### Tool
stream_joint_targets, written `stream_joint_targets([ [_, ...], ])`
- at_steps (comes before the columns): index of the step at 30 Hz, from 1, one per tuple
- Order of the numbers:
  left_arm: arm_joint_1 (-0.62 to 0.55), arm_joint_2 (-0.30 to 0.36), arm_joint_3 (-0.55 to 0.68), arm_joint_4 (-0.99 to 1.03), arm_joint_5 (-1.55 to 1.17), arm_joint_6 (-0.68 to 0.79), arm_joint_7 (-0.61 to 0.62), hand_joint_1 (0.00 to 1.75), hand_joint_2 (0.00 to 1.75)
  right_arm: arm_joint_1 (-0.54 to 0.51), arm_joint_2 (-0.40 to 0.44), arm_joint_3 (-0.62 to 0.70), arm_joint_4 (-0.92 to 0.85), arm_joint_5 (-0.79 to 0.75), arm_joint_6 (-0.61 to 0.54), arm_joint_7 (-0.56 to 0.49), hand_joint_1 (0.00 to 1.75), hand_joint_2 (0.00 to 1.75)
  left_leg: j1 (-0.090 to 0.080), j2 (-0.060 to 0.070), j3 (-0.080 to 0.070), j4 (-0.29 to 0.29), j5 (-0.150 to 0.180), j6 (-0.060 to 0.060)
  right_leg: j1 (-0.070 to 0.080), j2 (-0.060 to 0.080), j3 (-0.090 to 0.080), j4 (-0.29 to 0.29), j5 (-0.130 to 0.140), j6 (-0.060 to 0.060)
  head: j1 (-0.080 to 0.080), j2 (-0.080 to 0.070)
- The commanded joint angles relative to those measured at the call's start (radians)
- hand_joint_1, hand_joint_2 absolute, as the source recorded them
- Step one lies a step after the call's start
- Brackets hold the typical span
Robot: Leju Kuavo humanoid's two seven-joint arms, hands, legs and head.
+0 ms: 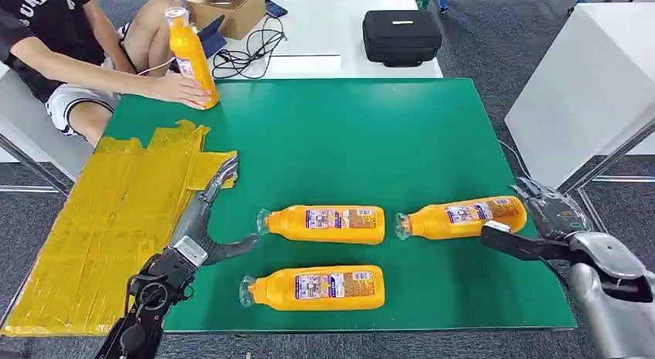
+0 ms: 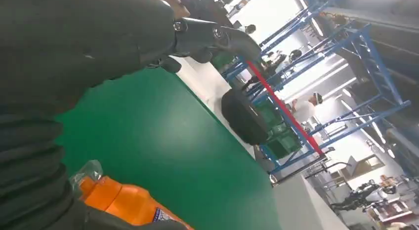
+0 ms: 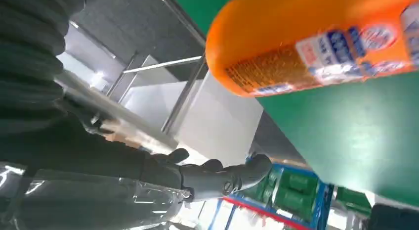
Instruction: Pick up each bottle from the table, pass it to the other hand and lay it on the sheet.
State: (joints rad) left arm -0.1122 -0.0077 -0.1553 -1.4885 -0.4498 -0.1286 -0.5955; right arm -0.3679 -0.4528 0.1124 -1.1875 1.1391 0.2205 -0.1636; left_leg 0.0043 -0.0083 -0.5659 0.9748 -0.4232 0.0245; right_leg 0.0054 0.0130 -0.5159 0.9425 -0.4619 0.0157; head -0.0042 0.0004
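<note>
The left arm rises from the lower left of the head view, its left robot hand [image 1: 207, 220] stretched forward, fingers extended and apart, thumb out to the side, holding nothing. The right arm enters at the lower right (silver forearm bent inward). The right robot hand [image 1: 541, 220] is spread too, fingers pointing ahead and thumb reaching leftward, empty; the right wrist view shows its thick thumb [image 3: 222, 178] extended.

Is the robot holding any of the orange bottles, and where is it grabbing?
No. The left hand and right hand are open and hold nothing. A person's hand holds the upright orange bottle near its base.
</note>
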Motion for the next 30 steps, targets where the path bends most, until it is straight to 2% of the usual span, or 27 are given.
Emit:
stream_joint_targets([
  [1,-0.009,0.013,0.022,0.063,0.010,0.005,-0.002,0.00,1.75,-0.340,0.045,0.212,0.453,-0.022,-0.009,-0.040,0.00,1.75,0.000,0.009,0.006,-0.001,-0.002,-0.001,0.000,0.007,0.003,-0.001,0.001,0.001,0.000,0.000],
  [2,-0.008,0.012,0.020,0.063,0.008,0.006,-0.002,0.00,1.75,-0.345,0.051,0.218,0.459,-0.022,-0.010,-0.040,0.00,1.75,0.000,0.004,0.003,-0.001,-0.001,-0.001,0.000,0.003,0.002,-0.001,0.000,0.000,0.000,0.000],
  [6,0.001,0.010,0.026,0.072,0.012,0.012,0.001,0.00,1.75,-0.397,0.098,0.283,0.548,-0.021,-0.035,-0.039,0.00,1.75,0.001,0.004,0.005,-0.001,-0.001,-0.001,0.000,0.003,0.003,-0.001,0.000,0.001,0.000,0.000],
  [8,-0.004,0.006,0.025,0.082,0.012,0.012,0.000,0.00,1.75,-0.425,0.114,0.301,0.587,-0.015,-0.021,-0.036,0.00,1.75,0.001,0.005,0.004,-0.001,-0.001,-0.001,0.000,0.004,0.003,-0.001,0.000,0.001,0.000,0.000],
  [10,-0.026,-0.002,0.022,0.114,0.012,0.017,0.000,0.00,1.75,-0.489,0.146,0.341,0.698,-0.022,0.014,-0.058,0.00,1.75,0.000,0.008,0.006,-0.001,-0.002,-0.001,0.000,0.006,0.004,0.000,0.000,0.001,0.000,0.000],
  [11,-0.038,-0.004,0.018,0.126,0.011,0.019,-0.001,0.00,1.75,-0.507,0.156,0.348,0.731,-0.035,0.040,-0.075,0.00,1.75,0.000,0.004,0.003,-0.001,-0.001,-0.001,0.000,0.002,0.002,0.000,0.000,0.001,0.000,0.000],
  [22,-0.046,-0.003,0.015,0.134,0.011,0.019,0.000,0.00,1.75,-0.517,0.158,0.362,0.756,-0.042,0.036,-0.086,0.00,1.75,0.000,0.001,0.003,0.000,-0.001,-0.001,0.000,-0.001,0.003,0.000,-0.001,0.001,0.000,0.000],
  [27,-0.101,-0.008,0.004,0.186,0.016,0.022,0.011,0.00,1.75,-0.576,0.160,0.448,0.853,-0.030,0.232,-0.066,0.00,1.75,0.000,0.000,0.002,0.001,0.000,-0.001,0.000,-0.002,0.001,0.001,-0.001,0.001,0.000,0.000],
  [30,-0.115,-0.012,0.001,0.202,0.024,0.021,0.016,0.00,1.75,-0.561,0.135,0.452,0.860,-0.051,0.255,-0.067,0.00,1.75,0.000,-0.002,0.002,0.000,0.000,-0.001,0.000,-0.004,0.002,0.001,-0.001,0.001,0.000,0.000],
])
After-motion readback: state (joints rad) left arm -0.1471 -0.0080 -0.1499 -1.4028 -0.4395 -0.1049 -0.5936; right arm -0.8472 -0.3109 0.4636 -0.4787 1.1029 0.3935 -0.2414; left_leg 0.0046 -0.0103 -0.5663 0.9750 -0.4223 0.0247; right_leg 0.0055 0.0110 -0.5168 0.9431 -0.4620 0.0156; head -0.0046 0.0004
